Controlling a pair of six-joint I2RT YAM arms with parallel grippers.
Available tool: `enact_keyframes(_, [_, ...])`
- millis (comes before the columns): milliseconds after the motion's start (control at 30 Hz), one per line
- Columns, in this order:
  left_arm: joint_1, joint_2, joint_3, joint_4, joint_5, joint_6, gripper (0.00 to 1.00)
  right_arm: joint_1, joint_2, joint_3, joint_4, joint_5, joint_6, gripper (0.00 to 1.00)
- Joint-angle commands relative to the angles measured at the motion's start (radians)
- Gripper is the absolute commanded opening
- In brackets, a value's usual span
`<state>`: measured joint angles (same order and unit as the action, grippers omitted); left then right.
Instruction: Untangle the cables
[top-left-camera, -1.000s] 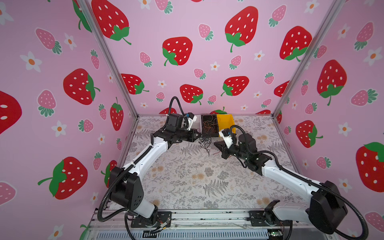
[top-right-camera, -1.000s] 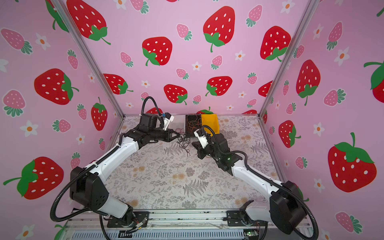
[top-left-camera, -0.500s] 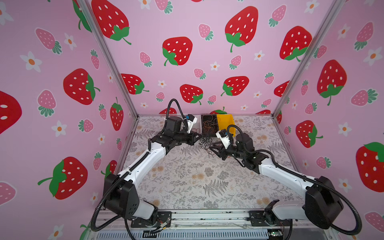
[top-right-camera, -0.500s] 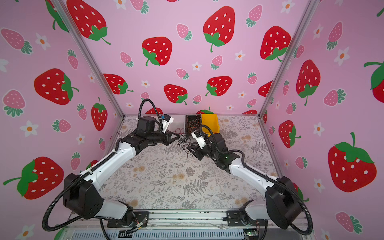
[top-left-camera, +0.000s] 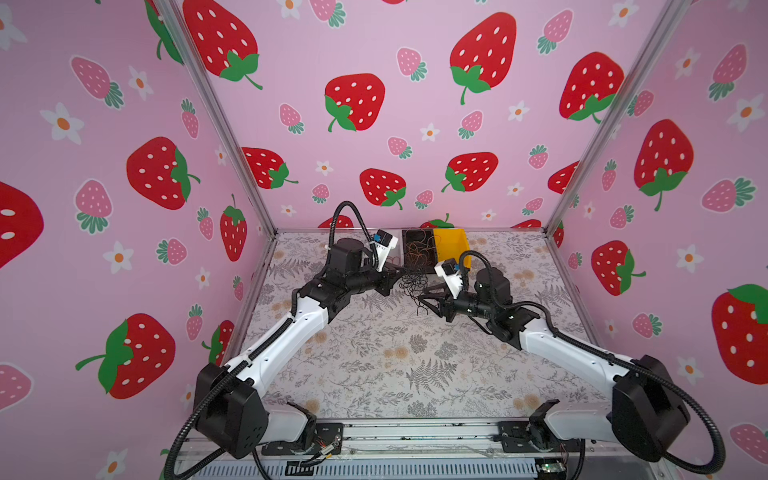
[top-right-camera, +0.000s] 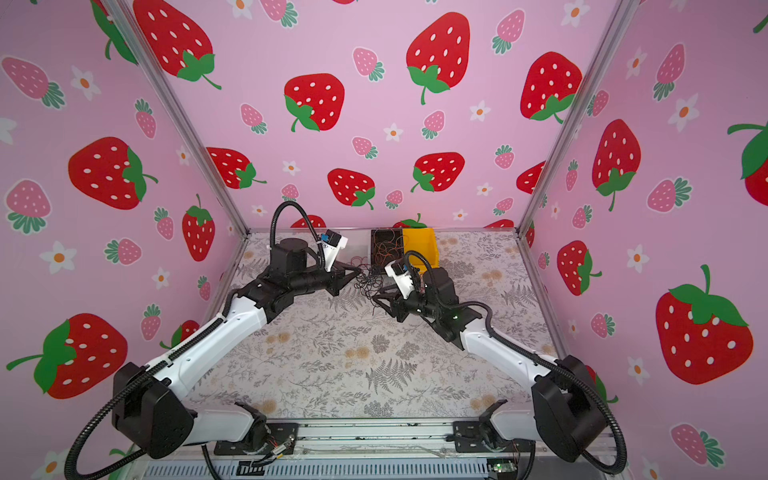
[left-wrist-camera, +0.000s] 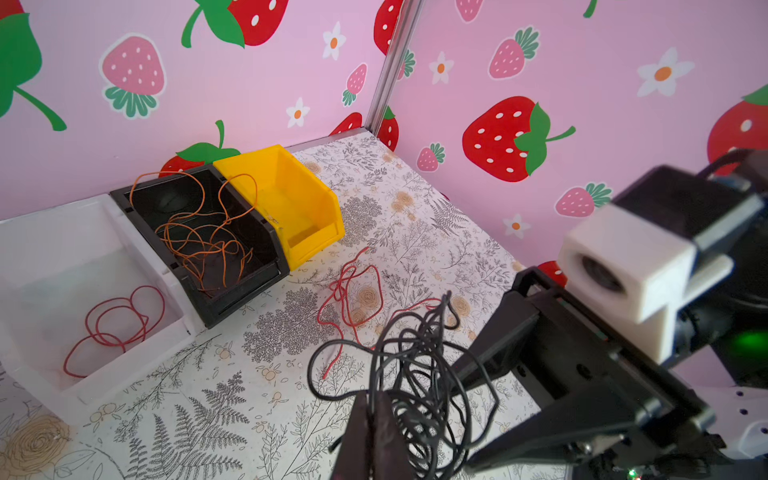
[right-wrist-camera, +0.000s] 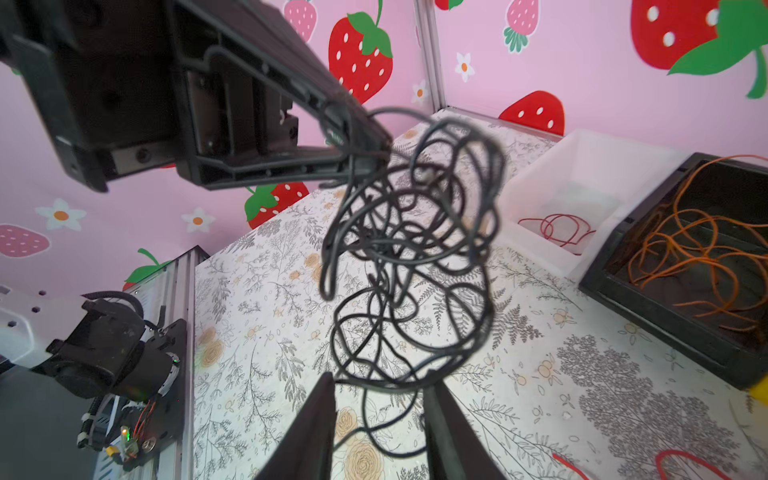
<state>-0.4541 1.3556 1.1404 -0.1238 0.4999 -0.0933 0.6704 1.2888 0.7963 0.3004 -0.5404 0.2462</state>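
— What had changed over the fern-printed worktop?

— The right gripper had edged in. Its jaws, shut a second before, now stood partly open just below the tangle of thin black cables. The left gripper had its jaws pinched on the tangle's top, and the tangle hung from them. Whether its lowest loop touched the worktop, I couldn't tell.

— Meaning?

— Probably a second grip was coming, to draw a strand free. Nothing black was sorted yet.

— And the bins by the back wall?

— The translucent white plastic bin held a coil of red cable. The black plastic bin held loose orange cables. The yellow plastic bin looked empty. Another thin red cable lay on the worktop near it.
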Motion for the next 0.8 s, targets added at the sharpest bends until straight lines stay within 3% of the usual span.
enact_keyframes(0, [0.0, -0.026, -0.001, 0.016, 0.024, 0.069, 0.0, -0.043, -0.082, -0.024, 0.042, -0.014, -0.008, 0.37])
enact_keyframes(167, [-0.001, -0.023, 0.005, 0.007, 0.048, 0.087, 0.0, -0.077, -0.124, -0.028, 0.013, -0.022, -0.061, 0.37])
enact_keyframes(333, [-0.009, -0.019, 0.016, 0.003, 0.096, 0.097, 0.0, -0.083, -0.064, 0.03, 0.002, -0.023, -0.08, 0.37])
enact_keyframes(767, [-0.024, -0.011, 0.016, 0.0, 0.085, 0.107, 0.0, -0.083, 0.031, 0.077, 0.039, -0.172, -0.034, 0.34])
